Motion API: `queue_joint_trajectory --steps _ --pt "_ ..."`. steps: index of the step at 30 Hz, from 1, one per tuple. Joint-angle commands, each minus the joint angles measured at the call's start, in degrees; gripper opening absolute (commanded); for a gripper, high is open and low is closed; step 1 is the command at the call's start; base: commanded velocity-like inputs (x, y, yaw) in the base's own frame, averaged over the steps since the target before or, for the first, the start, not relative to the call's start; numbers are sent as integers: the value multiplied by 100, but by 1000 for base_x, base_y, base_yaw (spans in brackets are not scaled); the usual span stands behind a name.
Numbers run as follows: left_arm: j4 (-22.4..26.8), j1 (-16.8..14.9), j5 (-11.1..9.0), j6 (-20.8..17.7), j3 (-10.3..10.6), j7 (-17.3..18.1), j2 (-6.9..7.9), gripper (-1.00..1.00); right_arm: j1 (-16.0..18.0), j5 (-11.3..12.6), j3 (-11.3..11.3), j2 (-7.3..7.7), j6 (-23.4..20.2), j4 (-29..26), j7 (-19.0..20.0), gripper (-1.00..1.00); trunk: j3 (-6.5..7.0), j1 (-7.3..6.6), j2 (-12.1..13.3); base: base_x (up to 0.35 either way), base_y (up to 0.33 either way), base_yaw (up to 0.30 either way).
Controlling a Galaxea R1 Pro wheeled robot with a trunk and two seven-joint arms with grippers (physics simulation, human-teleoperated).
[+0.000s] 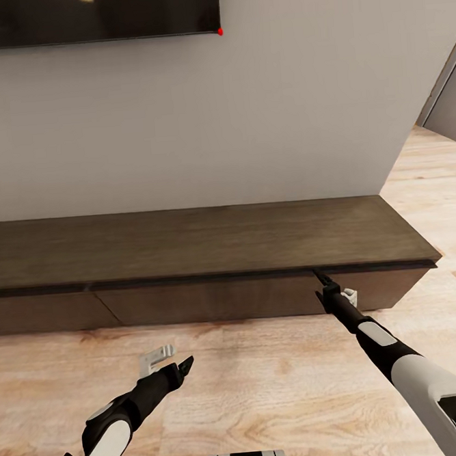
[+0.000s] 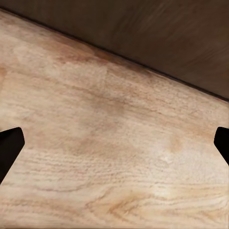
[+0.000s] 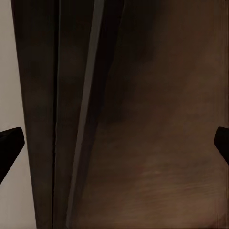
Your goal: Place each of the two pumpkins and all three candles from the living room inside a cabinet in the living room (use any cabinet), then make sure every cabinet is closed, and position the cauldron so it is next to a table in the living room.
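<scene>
— Nearest? Left gripper [image 1: 186, 366] over the wood floor [image 1: 268, 389], jaws spread wide, gripping nothing.
— Farther? Right gripper [image 1: 320, 277] at the cabinet [image 1: 188, 248] top's front lip, jaws parted, empty.
— Cabinet? Against the far wall, long axis left-right, drawer fronts shut, contents unseen.

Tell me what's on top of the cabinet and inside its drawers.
The cabinet top looks bare brown wood. The drawer fronts are closed, so their insides are hidden. The right tool sits at the top edge of the right drawer front.

Cabinet [image 1: 188, 248] top bare, drawer fronts flush.
</scene>
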State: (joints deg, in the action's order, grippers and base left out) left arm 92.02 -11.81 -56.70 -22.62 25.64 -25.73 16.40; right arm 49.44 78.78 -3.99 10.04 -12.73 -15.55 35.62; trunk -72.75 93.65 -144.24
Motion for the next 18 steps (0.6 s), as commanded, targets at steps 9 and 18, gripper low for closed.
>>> queue_joint_trajectory --steps 9,18 --pt "9 -5 -51 0 11 -53 4 100 4 59 -41 6 -19 5 16 100 -49 4 -5 0 0 0" --pt "9 -5 -53 3 10 -54 12 100 4 57 -41 4 -19 4 16 100 -49 4 -5 1 0 0"
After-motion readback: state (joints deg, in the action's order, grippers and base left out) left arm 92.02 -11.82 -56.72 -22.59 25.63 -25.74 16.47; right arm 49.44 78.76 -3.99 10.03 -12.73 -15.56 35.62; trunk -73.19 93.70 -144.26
